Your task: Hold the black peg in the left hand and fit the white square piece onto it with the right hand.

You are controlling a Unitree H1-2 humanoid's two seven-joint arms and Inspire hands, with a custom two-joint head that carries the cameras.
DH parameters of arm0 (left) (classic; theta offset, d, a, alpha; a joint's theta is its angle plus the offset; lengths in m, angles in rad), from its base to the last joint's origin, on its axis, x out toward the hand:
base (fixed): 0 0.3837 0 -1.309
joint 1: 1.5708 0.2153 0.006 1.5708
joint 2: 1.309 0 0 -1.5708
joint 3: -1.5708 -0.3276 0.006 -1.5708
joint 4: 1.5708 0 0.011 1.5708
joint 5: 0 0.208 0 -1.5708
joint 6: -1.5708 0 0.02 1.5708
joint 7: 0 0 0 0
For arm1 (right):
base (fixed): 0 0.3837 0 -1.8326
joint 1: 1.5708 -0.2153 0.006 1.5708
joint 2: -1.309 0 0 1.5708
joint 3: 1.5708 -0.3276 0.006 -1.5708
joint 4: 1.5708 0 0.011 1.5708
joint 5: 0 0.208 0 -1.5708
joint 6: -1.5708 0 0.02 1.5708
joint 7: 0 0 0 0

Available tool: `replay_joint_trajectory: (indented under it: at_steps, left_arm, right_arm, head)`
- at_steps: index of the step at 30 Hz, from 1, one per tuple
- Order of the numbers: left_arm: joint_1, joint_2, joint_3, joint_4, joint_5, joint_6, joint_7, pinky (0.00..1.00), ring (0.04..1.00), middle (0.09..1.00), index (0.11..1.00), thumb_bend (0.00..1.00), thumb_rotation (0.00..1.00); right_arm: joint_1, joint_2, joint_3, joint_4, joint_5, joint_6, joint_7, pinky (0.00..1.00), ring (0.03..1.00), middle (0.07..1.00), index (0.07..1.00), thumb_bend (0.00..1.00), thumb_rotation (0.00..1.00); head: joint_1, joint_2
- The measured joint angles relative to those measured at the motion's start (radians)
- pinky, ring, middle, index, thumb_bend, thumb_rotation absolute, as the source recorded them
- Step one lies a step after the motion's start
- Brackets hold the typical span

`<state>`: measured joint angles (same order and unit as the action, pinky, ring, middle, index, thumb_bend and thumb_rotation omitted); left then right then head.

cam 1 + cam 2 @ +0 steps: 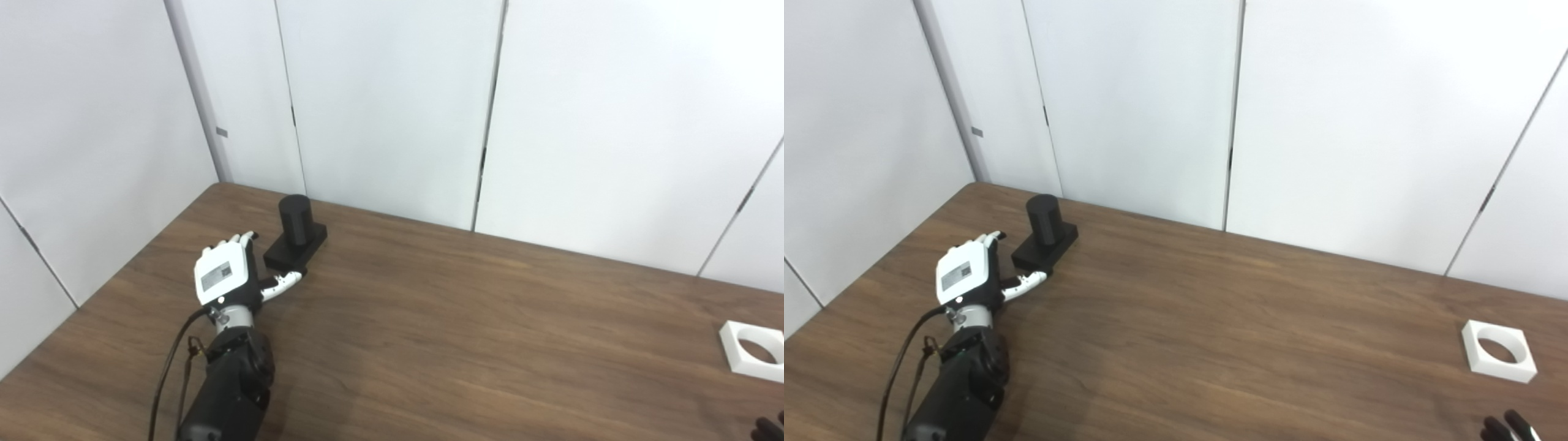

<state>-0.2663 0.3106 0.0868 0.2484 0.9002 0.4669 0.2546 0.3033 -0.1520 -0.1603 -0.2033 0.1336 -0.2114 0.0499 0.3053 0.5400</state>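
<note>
The black peg [296, 234], a round post on a flat oblong base, stands on the brown table [465, 331] at the far left. My left hand [226, 272] lies open just to its left, back plate up. Its fingers reach along the base's left edge and the thumb points at the base's near corner, without gripping. The white square piece [1499, 351], with a round hole through it, lies flat near the table's right edge. Only the dark fingertips of my right hand [1507, 427] show at the bottom right corner, short of the white piece; whether that hand is open or shut is hidden.
White wall panels [392, 104] rise close behind the table's far edge, right behind the peg. The table's left edge runs diagonally past my left arm [229, 386]. A black cable [165, 373] loops beside the forearm.
</note>
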Motion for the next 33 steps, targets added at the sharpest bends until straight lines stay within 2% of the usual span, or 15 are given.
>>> replay_joint_trajectory:
  at_steps: [5, 12, 21, 33]
  left_arm:
    - [-0.041, 0.002, -0.004, 0.063, -0.001, 0.000, -0.023, 0.95, 0.918, 0.905, 0.840, 0.90, 0.63]
    - [-0.091, 0.014, -0.045, 0.159, -0.007, 0.000, -0.027, 0.91, 0.905, 0.886, 0.829, 0.95, 0.65]
    - [-0.160, 0.031, -0.069, 0.309, -0.044, -0.002, 0.046, 0.87, 0.872, 0.855, 0.793, 0.93, 0.63]
    - [-0.212, 0.039, -0.072, 0.410, -0.059, -0.003, 0.093, 0.88, 0.870, 0.846, 0.787, 0.93, 0.64]
  right_arm:
    - [0.002, 0.000, 0.000, -0.002, -0.002, 0.000, 0.000, 0.82, 0.881, 0.862, 0.900, 0.76, 0.84]
    - [0.003, 0.001, 0.000, -0.004, -0.016, 0.000, -0.002, 0.81, 0.881, 0.866, 0.902, 0.75, 0.84]
    - [0.006, 0.002, 0.000, -0.008, -0.008, 0.002, -0.002, 0.81, 0.881, 0.865, 0.900, 0.75, 0.82]
    - [0.011, 0.002, 0.001, -0.011, 0.003, 0.005, -0.002, 0.87, 0.897, 0.869, 0.908, 0.75, 0.83]
  head:
    - [-0.003, 0.002]
    - [-0.011, 0.005]
    - [-0.017, 0.008]
    - [-0.018, 0.011]
